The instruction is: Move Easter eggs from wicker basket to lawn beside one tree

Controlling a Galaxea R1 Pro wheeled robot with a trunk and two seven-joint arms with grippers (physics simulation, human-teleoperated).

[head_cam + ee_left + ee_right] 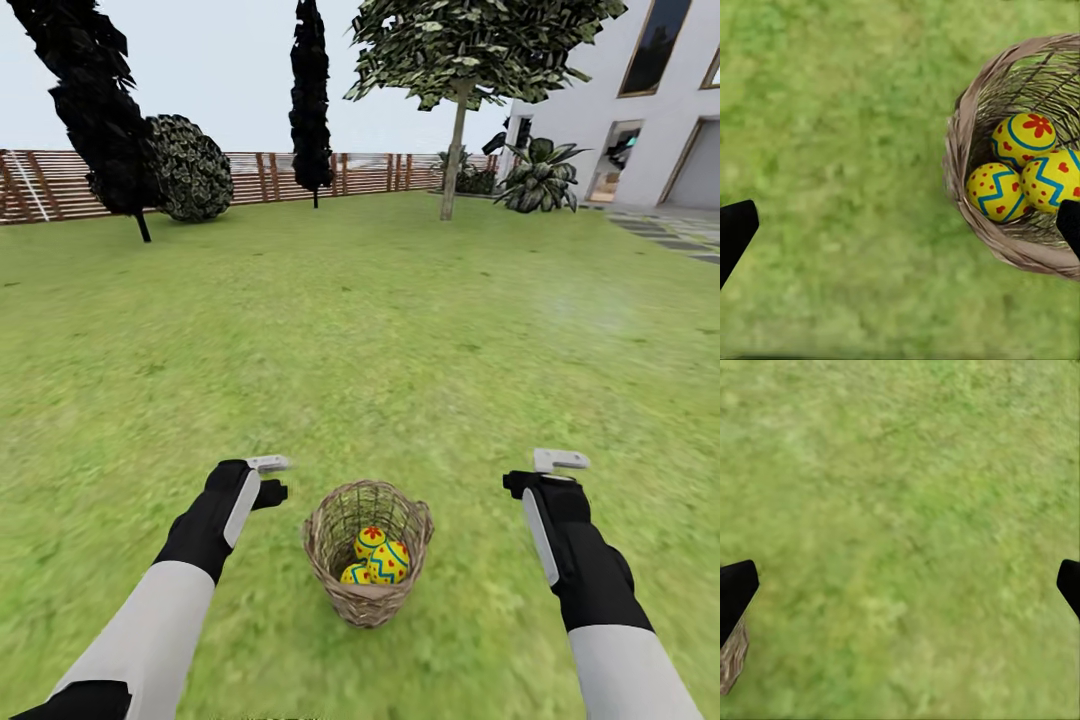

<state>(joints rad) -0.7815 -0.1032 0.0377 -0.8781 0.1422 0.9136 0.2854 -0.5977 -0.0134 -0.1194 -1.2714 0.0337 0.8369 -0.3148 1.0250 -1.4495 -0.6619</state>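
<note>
Jaws of both the left gripper (pixel 268 478) and right gripper (pixel 556 472) stand wide apart and empty above the lawn (pixel 380 330), flanking the wicker basket (pixel 368 566) with all three Easter eggs (pixel 377 560) inside, while one pale-trunked tree (pixel 455 150) rises far off by the fence (pixel 250 175) and white house (pixel 640 100).

No writing, label, brand or number could be read anywhere; the three Easter eggs (pixel 1027 172) carried only painted patterns.
</note>
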